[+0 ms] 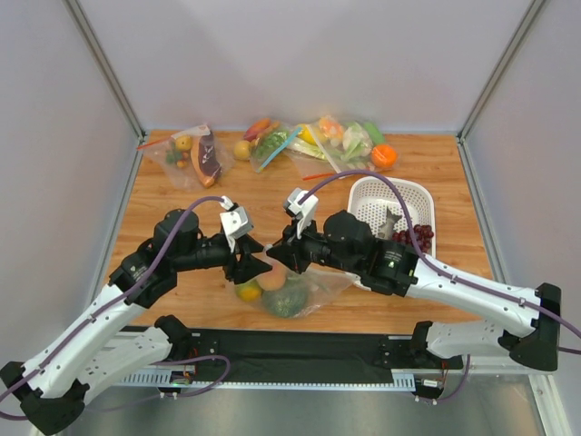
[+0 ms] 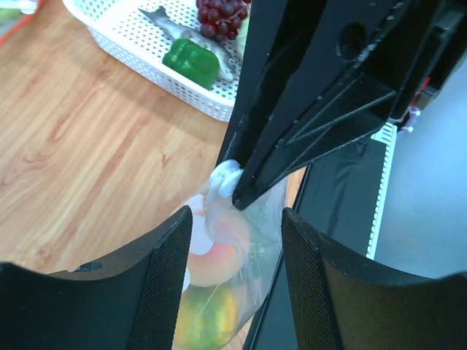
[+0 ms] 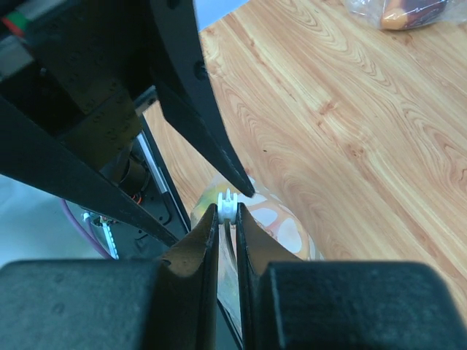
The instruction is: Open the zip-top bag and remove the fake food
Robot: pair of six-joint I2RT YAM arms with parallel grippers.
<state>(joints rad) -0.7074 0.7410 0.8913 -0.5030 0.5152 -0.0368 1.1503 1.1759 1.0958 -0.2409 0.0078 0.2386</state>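
Note:
The clear zip-top bag (image 1: 304, 283) lies near the table's front edge between my two grippers. Inside it show a yellow fruit (image 1: 248, 292), an orange-red peach (image 1: 272, 280) and a grey-green bumpy ball (image 1: 287, 302). My right gripper (image 3: 227, 211) is shut on the bag's white zip slider (image 3: 228, 204), holding the top edge up. My left gripper (image 2: 235, 215) is open, its fingers either side of the bag's top (image 2: 244, 244) just below the slider (image 2: 225, 175). The peach (image 2: 215, 264) shows through the plastic. In the top view the two grippers (image 1: 257, 263) (image 1: 275, 257) nearly touch.
A white basket (image 1: 399, 193) stands at the right with purple grapes (image 1: 414, 238); a green pepper (image 2: 191, 62) and a fish lie in it. Several plain clear bags of food (image 1: 192, 154) (image 1: 331, 141) and an orange (image 1: 384, 156) lie along the back.

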